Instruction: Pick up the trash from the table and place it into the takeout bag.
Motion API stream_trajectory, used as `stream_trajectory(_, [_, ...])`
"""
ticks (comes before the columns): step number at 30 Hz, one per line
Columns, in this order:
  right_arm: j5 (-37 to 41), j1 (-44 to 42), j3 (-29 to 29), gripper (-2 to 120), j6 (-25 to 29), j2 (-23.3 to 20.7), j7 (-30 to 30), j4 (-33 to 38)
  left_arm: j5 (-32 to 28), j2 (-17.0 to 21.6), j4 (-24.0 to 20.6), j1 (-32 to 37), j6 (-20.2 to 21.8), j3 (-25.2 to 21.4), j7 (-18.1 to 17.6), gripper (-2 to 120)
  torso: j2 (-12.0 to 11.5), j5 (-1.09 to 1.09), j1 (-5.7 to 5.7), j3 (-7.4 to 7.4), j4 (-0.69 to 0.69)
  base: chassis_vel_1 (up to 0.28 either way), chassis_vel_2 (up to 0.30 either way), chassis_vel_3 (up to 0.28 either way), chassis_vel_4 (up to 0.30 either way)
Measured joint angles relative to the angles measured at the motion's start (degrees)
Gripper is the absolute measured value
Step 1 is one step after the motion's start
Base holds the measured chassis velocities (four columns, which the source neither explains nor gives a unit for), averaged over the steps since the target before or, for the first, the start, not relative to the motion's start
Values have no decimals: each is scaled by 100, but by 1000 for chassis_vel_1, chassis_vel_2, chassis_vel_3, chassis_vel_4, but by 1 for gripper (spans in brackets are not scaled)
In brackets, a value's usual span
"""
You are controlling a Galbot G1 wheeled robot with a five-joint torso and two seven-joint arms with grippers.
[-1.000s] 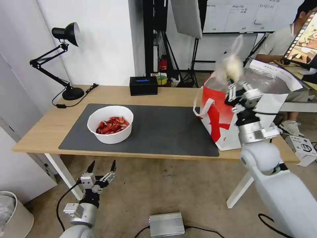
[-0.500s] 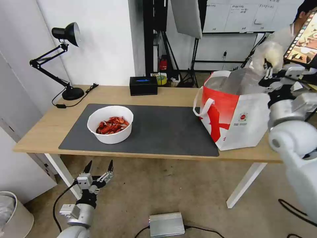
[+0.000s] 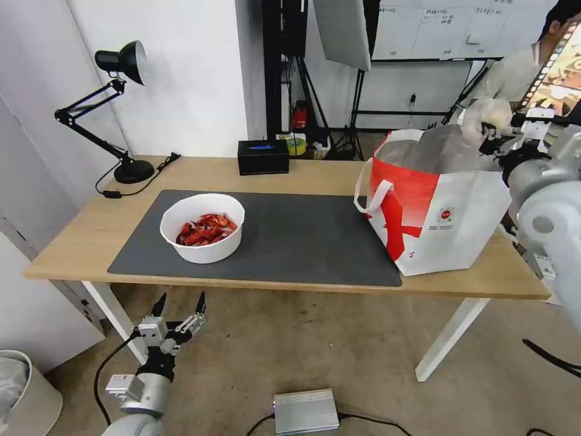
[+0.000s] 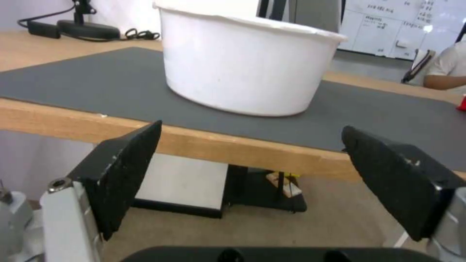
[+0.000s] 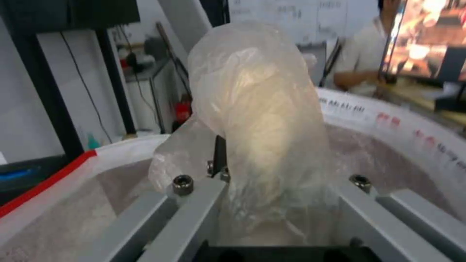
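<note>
Head view first: we've got the long light-wood surface [image 3: 284, 175] with its big dark grey mat [image 3: 290, 236], and at its right end stands the red-and-white takeout bag [image 3: 436, 212], mouth open, foil lining showing. On the mat's left half sits the white bowl of crayfish shells [image 3: 203, 227], well apart from the bag. Back by the wall there's a black tissue box [image 3: 262, 157] and a black desk lamp [image 3: 118, 109], neither of which is trash.

Our right end effector [image 3: 493, 136] is up at the bag's far right rim, clamped on the small clear bag with the pale lump [image 3: 487, 115]. From the right wrist view the clear bag [image 5: 257, 120] bulges up out of the fingers, with the foil-lined mouth of the tote right under and around it. So we'd guess we're at the drop step for this piece, with the bowl left to do.

Our left end effector [image 3: 175, 315] is parked low in front of the surface, below its edge, spread wide and holding nothing; in its wrist view the bowl [image 4: 247, 65] is straight ahead.

What could go wrong: we're near the rim rather than mid-mouth, so a release here could land the bag on the edge and let it slide outside. The thin plastic could also cling to the fingers and not fall.
</note>
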Motion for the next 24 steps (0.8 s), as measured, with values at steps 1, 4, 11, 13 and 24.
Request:
stream_trajectory(1, [127,71,-47,6,-39,0,57,-41,-6,5,-7,1,0,0,4,100,0,0,0,0,0,0,0,0,0])
stream_trajectory(4, [646,318,-167,5,-194,17,316,-187,-14,12,-43,1,8,1,7,100,0,0,0,0,1,0,0,0,0])
stream_trajectory(11, [1281,512,-223,9,-581,29,663,-328,-15,-4,-136,25,38,-3,8,100,0,0,0,0,0,0,0,0,0])
stream_trajectory(13, [1317,504,-215,14,-603,34,690,-329,-15,-5,-144,36,38,-14,8,100,0,0,0,0,0,0,0,0,0])
stream_trajectory(24, [1529,381,-130,55,-656,69,914,-217,-51,-9,-217,108,39,-121,11,100,0,0,0,0,0,0,0,0,0])
